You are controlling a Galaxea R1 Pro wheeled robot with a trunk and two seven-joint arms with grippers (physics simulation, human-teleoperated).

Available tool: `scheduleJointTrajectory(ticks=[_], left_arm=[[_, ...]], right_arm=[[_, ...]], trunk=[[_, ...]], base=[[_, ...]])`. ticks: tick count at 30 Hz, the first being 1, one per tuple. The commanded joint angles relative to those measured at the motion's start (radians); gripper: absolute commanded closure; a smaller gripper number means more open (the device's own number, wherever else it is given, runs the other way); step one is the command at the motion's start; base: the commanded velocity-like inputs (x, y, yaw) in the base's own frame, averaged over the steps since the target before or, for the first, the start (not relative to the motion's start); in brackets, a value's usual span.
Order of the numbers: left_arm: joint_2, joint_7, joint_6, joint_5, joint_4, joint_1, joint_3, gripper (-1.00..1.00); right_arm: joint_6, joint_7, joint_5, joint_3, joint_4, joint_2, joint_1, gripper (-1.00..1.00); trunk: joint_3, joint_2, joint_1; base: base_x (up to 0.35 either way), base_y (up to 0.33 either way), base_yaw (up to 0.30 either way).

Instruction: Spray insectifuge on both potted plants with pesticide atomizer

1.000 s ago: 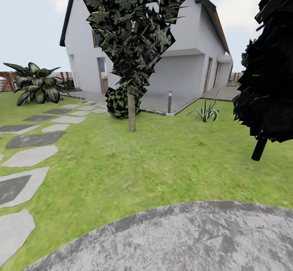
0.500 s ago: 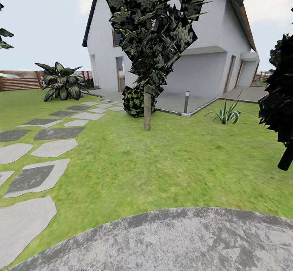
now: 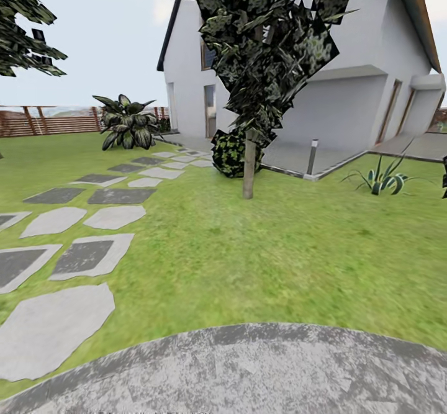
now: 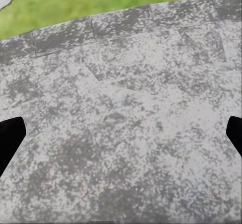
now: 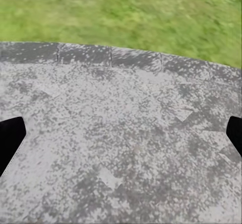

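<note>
You look over a round stone patio (image 3: 261,370) mottled grey and white, edged by bright green lawn (image 3: 298,259). Pale grey and dark charcoal stepping stones (image 3: 81,256) alternate on the left. The house walls (image 3: 347,110) are white. A brown slatted fence (image 3: 43,122) runs far left. Your black fingers (image 4: 10,138) frame the speckled stone.

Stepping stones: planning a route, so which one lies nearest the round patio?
The big pale stepping stone at lower left, next to the patio rim; the others lie farther up the lawn.
</note>
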Motion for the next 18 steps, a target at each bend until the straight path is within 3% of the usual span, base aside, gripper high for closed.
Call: scheduleJointTrajectory(ticks=[1,18], left_arm=[[0.000,0.000,-0.003,-0.001,0.001,-0.001,0.002,-1.00],[-0.002,0.000,-0.003,-0.006,0.001,-0.001,-0.001,-1.00]], right_arm=[[-0.003,-0.001,0.000,0.000,0.000,0.000,0.000,-1.00],[-0.003,-0.001,0.002,0.003,0.000,0.000,0.000,-1.00]], trunk=[[-0.002,-0.001,0.000],[-0.016,-0.001,0.000]], base=[[0.000,0.000,0.271],[0.000,0.000,0.248]])
